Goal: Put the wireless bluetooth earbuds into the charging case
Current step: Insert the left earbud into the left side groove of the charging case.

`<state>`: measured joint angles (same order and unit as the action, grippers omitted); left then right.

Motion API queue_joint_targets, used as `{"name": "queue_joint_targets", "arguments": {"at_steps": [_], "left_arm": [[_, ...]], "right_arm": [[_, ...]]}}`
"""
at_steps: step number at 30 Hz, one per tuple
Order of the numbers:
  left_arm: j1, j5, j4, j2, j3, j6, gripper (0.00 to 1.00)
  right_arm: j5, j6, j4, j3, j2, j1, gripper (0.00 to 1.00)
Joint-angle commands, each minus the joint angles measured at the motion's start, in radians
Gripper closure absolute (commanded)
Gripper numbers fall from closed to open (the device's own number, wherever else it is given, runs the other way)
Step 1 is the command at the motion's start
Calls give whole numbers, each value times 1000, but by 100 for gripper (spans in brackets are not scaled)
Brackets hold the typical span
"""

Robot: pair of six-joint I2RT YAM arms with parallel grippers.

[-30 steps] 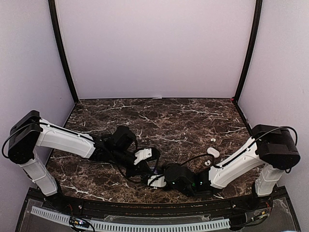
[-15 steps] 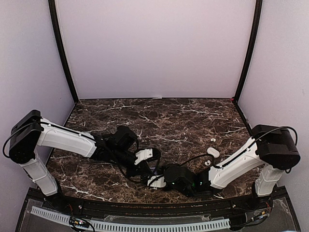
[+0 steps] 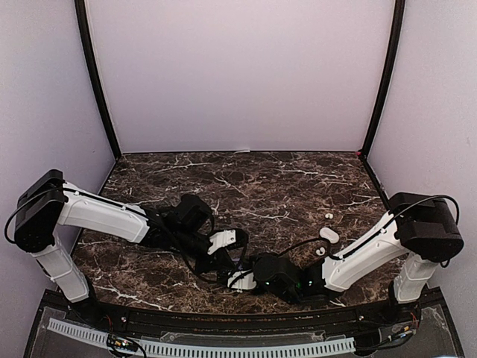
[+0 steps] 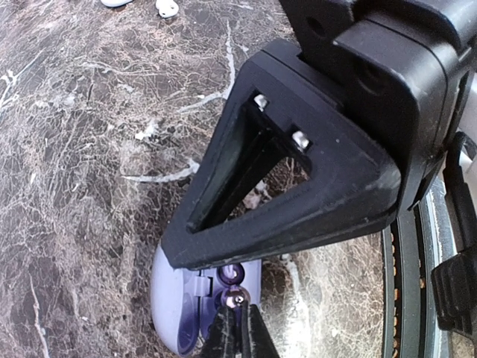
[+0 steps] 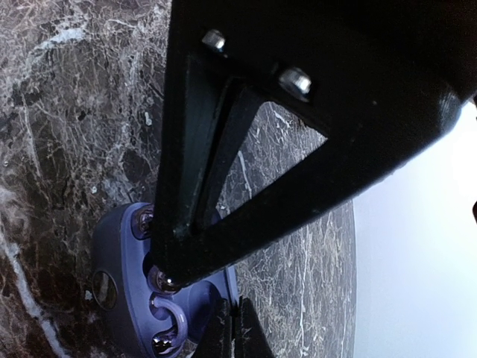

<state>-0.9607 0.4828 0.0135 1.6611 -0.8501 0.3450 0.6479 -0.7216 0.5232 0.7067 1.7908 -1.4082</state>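
Overhead, both arms meet at lower centre, the left gripper (image 3: pixel 229 261) and right gripper (image 3: pixel 242 277) both closed, while a glossy white earbud (image 3: pixel 326 215) lies loose at right on the dark marble table (image 3: pixel 283 179). In the left wrist view, narrow tips seem to pinch a small purple earbud (image 4: pixel 237 300) over the open lavender oval charging case (image 4: pixel 175 313). In the right wrist view, the right gripper's closed tips rest on that case, and seating looks unfinished.

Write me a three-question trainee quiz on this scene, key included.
1. True or false: the left claw and the right claw are both shut.
2. The open charging case beneath them is: A white, B lavender, C red.
3. Fill in: the loose white earbud lies on the robot's ____ side.
Key: 1 true; 2 B; 3 right.
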Motion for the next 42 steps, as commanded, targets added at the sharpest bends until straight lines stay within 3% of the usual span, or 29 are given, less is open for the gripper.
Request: {"name": "queue_joint_targets", "arguments": {"at_steps": [1,42], "left_arm": [[-10,23,-43,20,-29,16,100],[-11,-23,-224,58,-103,42,100]], "right_arm": [[23,10,59,20,-2,-9,100],[26,4,55,26,11,-12,100]]}}
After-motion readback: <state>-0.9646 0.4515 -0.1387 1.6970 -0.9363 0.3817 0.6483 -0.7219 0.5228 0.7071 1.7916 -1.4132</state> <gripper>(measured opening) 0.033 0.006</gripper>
